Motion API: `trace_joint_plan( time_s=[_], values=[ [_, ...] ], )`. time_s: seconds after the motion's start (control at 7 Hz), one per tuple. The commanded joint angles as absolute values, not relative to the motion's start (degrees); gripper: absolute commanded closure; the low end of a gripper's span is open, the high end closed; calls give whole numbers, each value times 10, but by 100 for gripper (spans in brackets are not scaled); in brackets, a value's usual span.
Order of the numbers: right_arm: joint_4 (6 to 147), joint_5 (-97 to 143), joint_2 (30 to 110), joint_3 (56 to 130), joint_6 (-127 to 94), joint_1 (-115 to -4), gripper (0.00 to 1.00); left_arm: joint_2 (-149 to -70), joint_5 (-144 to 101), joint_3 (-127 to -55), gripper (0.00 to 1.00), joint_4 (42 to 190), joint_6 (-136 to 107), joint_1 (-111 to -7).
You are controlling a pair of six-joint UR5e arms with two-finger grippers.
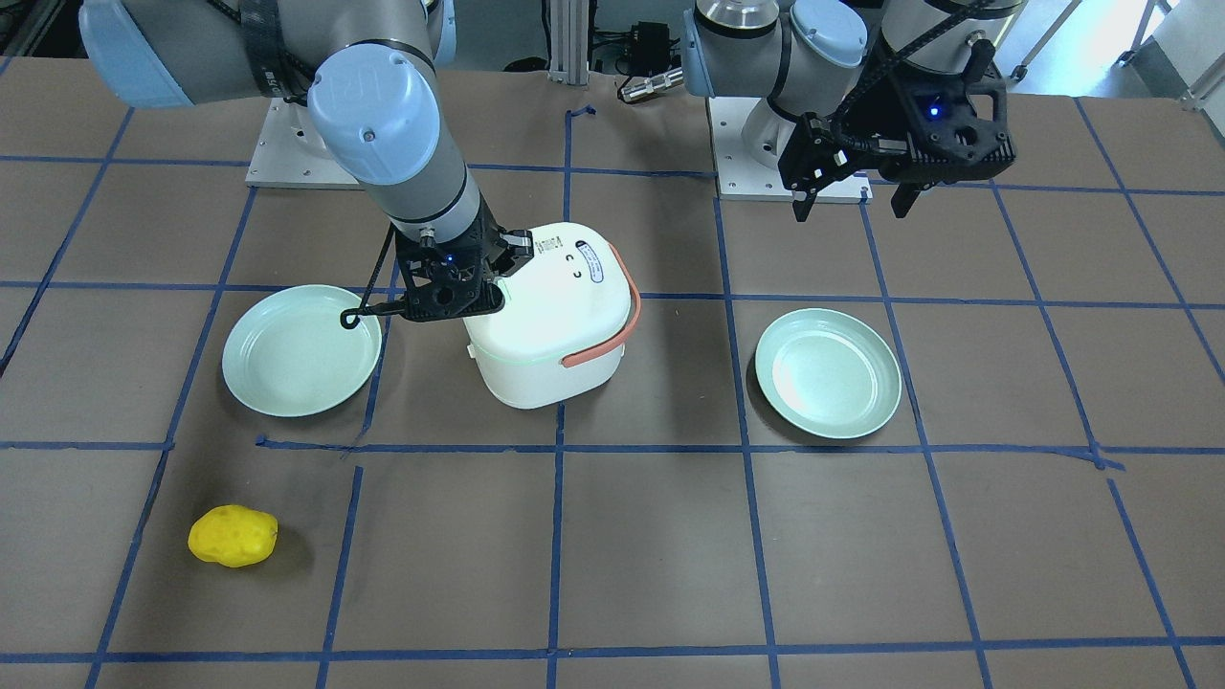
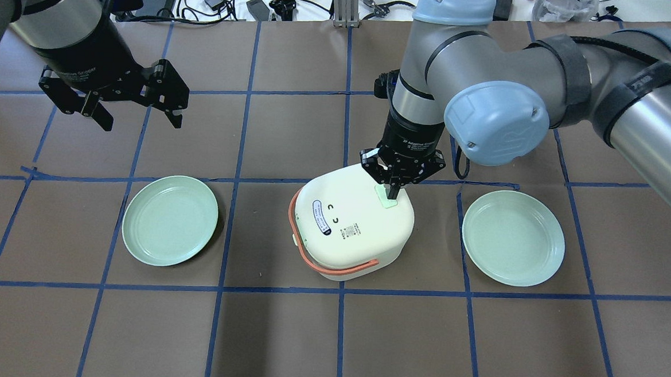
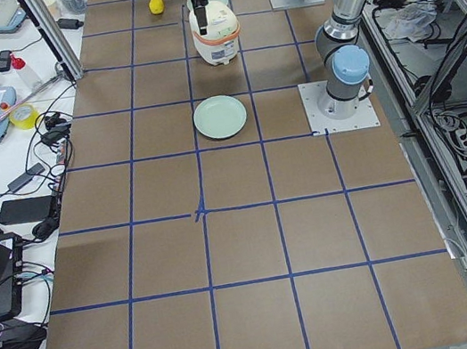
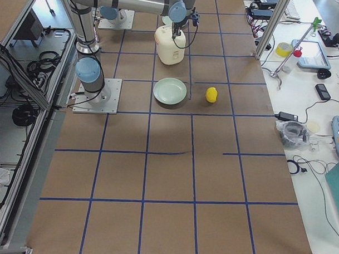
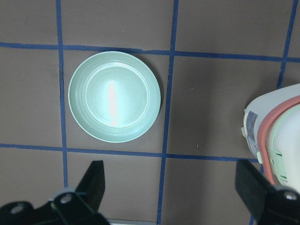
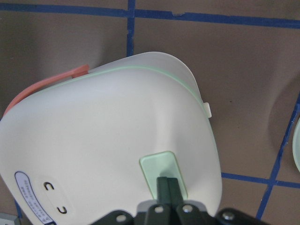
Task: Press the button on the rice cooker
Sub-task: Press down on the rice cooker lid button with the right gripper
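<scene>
A white rice cooker (image 2: 352, 227) with a coral handle (image 2: 331, 267) stands mid-table, between two plates. Its pale green button (image 6: 161, 176) sits on the lid's edge. My right gripper (image 2: 391, 196) is shut, fingertips together and pointing down onto the button (image 2: 389, 197); the wrist view shows the tips (image 6: 168, 185) resting on it. The cooker also shows in the front view (image 1: 555, 316), where the right gripper (image 1: 483, 287) is partly hidden by the wrist. My left gripper (image 2: 138, 123) is open and empty, high over the table, away from the cooker; its fingers (image 5: 91, 183) frame a plate.
A pale green plate (image 2: 170, 220) lies on the cooker's left in the overhead view, and another (image 2: 514, 237) on its right. A yellow potato-like object (image 1: 233, 536) lies near the table's operator side. Blue tape lines grid the brown table.
</scene>
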State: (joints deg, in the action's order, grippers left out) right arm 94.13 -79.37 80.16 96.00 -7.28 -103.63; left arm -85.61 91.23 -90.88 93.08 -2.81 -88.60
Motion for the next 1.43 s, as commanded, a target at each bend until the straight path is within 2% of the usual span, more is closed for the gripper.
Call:
trace_joint_plan(
  time_s=[0.0, 1.0, 1.14, 1.29],
  values=[
    [941, -793, 801, 961, -73, -1037, 100, -856, 912, -909, 0, 931, -28, -886],
    [940, -793, 795, 952, -75, -1036, 100, -856, 912, -909, 0, 931, -28, -886],
    [934, -793, 801, 939, -95, -1036, 98, -856, 912, -909, 0, 931, -28, -886],
    [920, -795, 810, 909, -125, -1036, 90, -856, 912, -909, 0, 931, -28, -886]
  ],
)
